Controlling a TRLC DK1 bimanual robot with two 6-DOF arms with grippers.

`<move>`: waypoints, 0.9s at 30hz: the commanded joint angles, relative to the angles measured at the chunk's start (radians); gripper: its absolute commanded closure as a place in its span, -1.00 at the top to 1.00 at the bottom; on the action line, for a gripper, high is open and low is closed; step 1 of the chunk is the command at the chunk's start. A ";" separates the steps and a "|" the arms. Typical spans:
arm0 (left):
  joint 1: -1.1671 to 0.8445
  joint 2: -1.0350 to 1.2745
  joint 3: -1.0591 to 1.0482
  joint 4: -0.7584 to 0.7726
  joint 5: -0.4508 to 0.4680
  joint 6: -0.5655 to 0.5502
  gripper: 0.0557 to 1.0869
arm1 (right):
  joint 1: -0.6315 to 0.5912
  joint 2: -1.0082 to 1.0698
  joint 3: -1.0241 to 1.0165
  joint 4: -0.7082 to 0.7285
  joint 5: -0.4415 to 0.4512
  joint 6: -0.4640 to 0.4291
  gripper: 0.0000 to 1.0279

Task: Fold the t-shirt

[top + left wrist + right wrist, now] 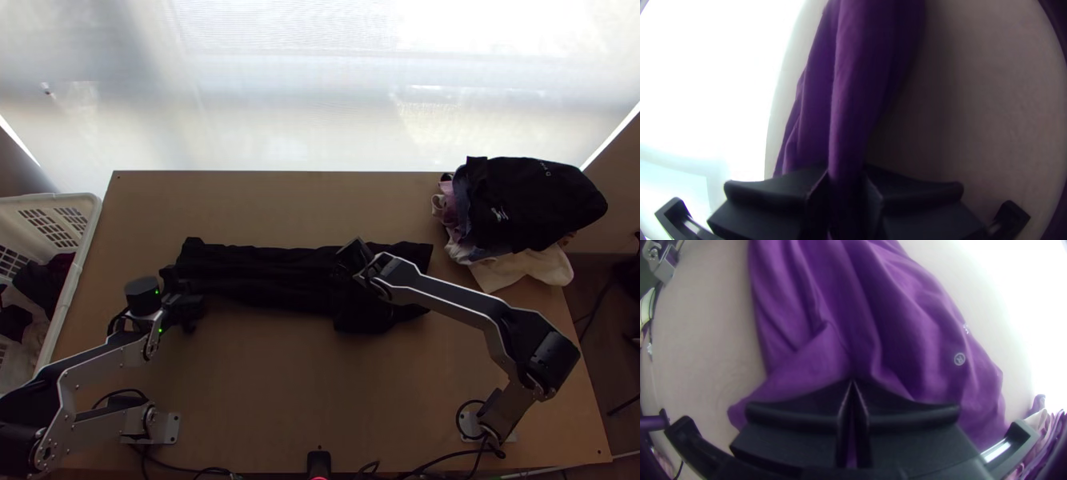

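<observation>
one dark cloth t-shirt lies in a long, rumpled strip.

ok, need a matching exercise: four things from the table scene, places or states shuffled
1. T-shirt
2. White basket
3. Clothes pile
4. Left hand

A. At the far right corner of the table
B. Gripping cloth near its left end
C. Lying as a long strip across the middle
D. Beside the table's left edge

Pairs: 1-C, 2-D, 3-A, 4-B
</observation>
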 commanded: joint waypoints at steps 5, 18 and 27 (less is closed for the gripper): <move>0.146 -0.213 0.080 -0.274 0.084 0.067 -0.67 | -0.008 0.025 0.029 -0.002 -0.055 0.028 -0.95; 0.244 -0.657 0.063 -0.756 0.207 0.140 -0.71 | 0.075 0.024 0.041 -0.027 -0.133 0.055 -0.95; 0.203 -0.496 0.141 -0.596 0.207 0.021 -0.72 | -0.048 -0.101 0.199 -0.174 -0.197 0.069 -0.95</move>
